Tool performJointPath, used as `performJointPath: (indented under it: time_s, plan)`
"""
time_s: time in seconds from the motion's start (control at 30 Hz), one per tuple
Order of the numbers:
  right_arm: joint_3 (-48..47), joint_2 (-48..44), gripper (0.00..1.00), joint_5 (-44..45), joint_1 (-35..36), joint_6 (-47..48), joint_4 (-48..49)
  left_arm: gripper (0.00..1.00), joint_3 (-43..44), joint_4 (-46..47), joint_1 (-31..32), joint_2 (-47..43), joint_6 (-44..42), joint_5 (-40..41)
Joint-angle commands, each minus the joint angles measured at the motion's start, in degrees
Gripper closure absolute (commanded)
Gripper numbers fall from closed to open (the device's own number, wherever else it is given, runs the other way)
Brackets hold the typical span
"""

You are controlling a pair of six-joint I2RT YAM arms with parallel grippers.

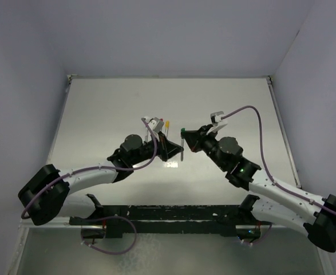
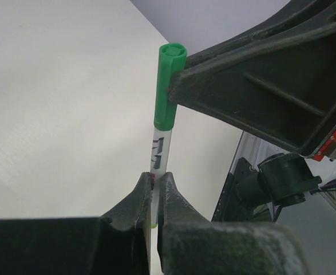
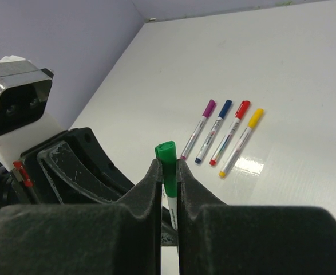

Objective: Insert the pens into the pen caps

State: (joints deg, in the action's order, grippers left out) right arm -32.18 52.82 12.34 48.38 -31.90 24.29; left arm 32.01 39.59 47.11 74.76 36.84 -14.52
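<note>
A pen with a pale barrel (image 2: 159, 150) wears the green cap (image 2: 169, 80) on its end. My left gripper (image 2: 155, 179) is shut on the barrel, and my right gripper (image 3: 168, 169) is shut on the green cap (image 3: 168, 160). Both hold it above the table middle, where the pen shows in the top view (image 1: 182, 144) between the left gripper (image 1: 169, 150) and right gripper (image 1: 189, 140). Several other pens lie side by side on the table with caps on: purple (image 3: 197, 129), blue (image 3: 213, 132), red (image 3: 230, 133) and yellow (image 3: 241, 142).
The capped pens lie just beyond the left gripper in the top view, the yellow cap (image 1: 167, 123) showing and the others partly hidden by the arm. The left wrist camera housing (image 3: 16, 103) is close to my right gripper. Walls enclose the white table (image 1: 99, 114).
</note>
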Motion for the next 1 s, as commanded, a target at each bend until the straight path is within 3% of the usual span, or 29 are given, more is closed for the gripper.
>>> performJointPath:
  time_s: [0.0,0.2,0.33,0.4,0.7,0.97]
  plan:
    - [-4.6,0.3,0.86,-1.0,2.7,2.4,-20.2,1.0,2.1,6.2,-3.4,-4.0,-0.3,11.3]
    - [-10.3,-5.3,0.65,8.1,2.7,7.2,-24.2,1.0,6.2,-13.2,-3.5,-0.2,-0.4,15.8]
    - [-10.2,-11.6,0.27,13.4,2.7,7.3,-26.0,1.0,11.9,-19.0,-3.5,4.8,-2.3,18.0]
    - [-10.2,-14.3,0.21,16.3,2.7,6.0,-29.1,1.0,15.5,-21.6,-3.4,7.6,-3.8,18.7]
    - [-9.1,-22.5,0.19,21.9,2.7,1.8,-41.1,1.0,34.4,-38.7,-3.5,25.7,-9.5,24.6]
    - [-7.5,-24.5,0.19,21.9,2.7,-0.1,-42.2,1.0,44.7,-47.8,-3.8,36.9,-9.1,28.3]
